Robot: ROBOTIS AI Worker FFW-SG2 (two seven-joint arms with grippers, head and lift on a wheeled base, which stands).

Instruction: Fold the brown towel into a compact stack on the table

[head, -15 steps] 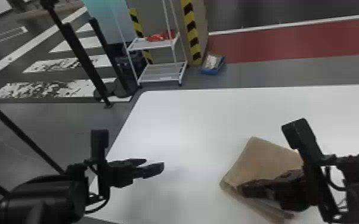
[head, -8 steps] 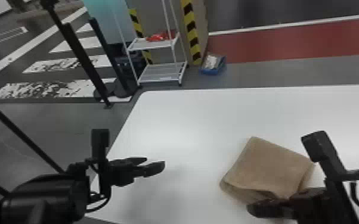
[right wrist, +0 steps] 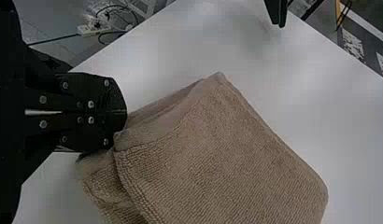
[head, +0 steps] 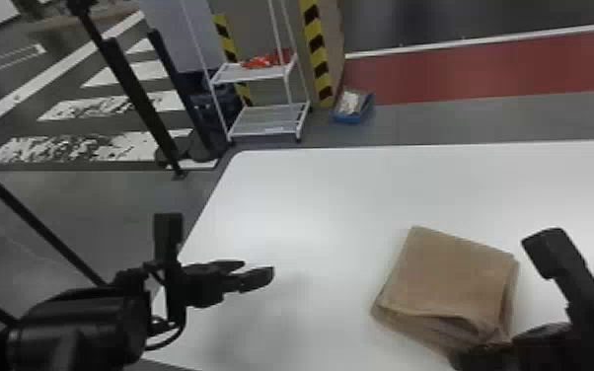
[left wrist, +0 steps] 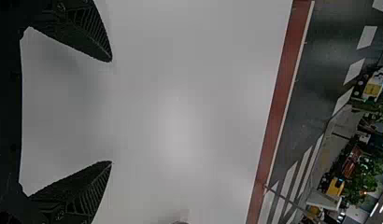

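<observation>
My right gripper (head: 478, 356) is at the near right corner of the folded brown towel (head: 451, 274), where the cloth is crumpled. In the right wrist view, the fingers of that gripper (right wrist: 126, 112) are pressed together at the edge of the towel (right wrist: 222, 154), shut on it. The towel lies as a layered, roughly square stack, its layers a little uneven along the near side. Over the table's left part, away from the towel, stands my left gripper (head: 259, 273), its fingers apart; the left wrist view has the gripper (left wrist: 111, 112) wide open above bare white tabletop.
The white table (head: 311, 197) stretches between the left gripper and the towel and beyond the towel. Past its far left corner stand a white wire rack (head: 266, 118) and black posts (head: 135, 93) on the floor. A blue bin (head: 352, 111) is behind the far edge.
My right gripper has moved from over the towel toward its near edge, uncovering the top layer. The towel keeps nearly the same place. My left arm has stayed still.
</observation>
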